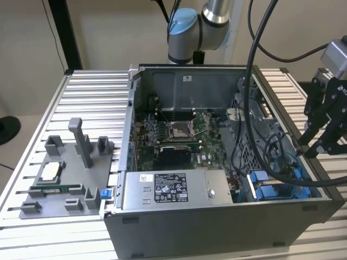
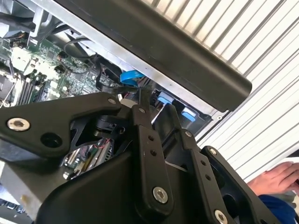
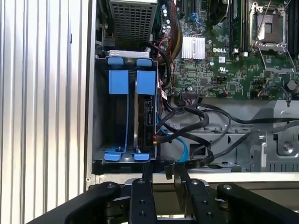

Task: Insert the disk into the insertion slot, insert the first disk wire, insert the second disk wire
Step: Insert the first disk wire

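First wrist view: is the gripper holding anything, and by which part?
Nothing appears held. The gripper hovers at the computer case rim near the insertion slot, fingers slightly apart, only the rim showing between them.

Both wrist views near insertion slot (image 3: 101, 121)

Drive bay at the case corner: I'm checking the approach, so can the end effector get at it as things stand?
Probably yes. The end effector hovers by the case wall beside the drive bay, whose top is open; the black cables lie alongside, not across.
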